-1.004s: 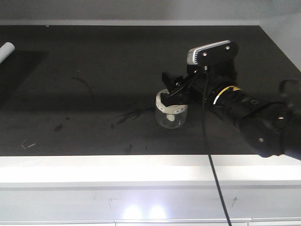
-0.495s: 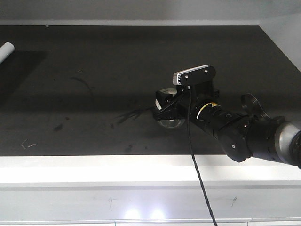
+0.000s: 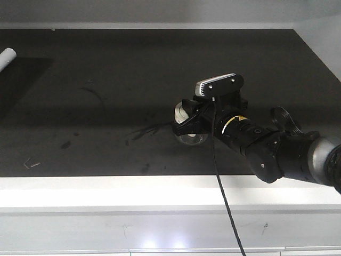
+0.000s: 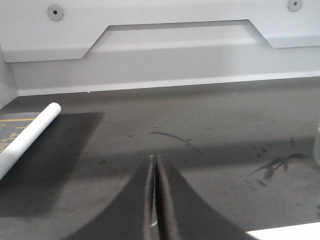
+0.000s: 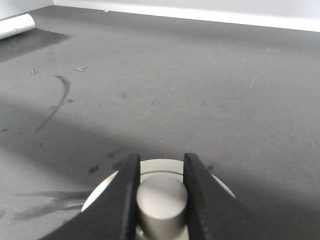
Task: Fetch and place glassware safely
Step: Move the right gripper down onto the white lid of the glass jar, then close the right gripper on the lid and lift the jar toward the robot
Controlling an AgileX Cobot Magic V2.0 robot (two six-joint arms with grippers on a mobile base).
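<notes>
— Jar (image 3: 187, 137): where do you have it on your screens?

— I see it right of the middle of the dark table top (image 3: 106, 64), towards the front, not far from the white ledge (image 3: 133, 194). Its glass base looks to be down at the surface, but from the front view I cannot tell whether it is touching.

— And the right gripper (image 3: 193, 120)?

— Clamped on the jar from the side. In my right wrist view the two black fingers (image 5: 125, 192) stand on either side of the raised knob (image 5: 161, 200) of the pale lid (image 5: 97, 200), pressed against it. From the front, the arm reaches in from the right and hides most of the jar. Only a bit of the lid and the lower glass show. The grey camera (image 3: 219, 84) sits on top of the wrist, and a black cable (image 3: 224, 197) hangs from it over the ledge.

— The left gripper (image 4: 154, 172)?

— Closed on nothing. In its own view the fingers meet in a thin line above the table top. I do not see that arm in the front view.

— Anything else on the table?

— A white tube (image 3: 7, 56) lies at the far left edge, well apart from the jar. There are dark scuff marks (image 3: 146, 129) just to the left of the jar.
</notes>
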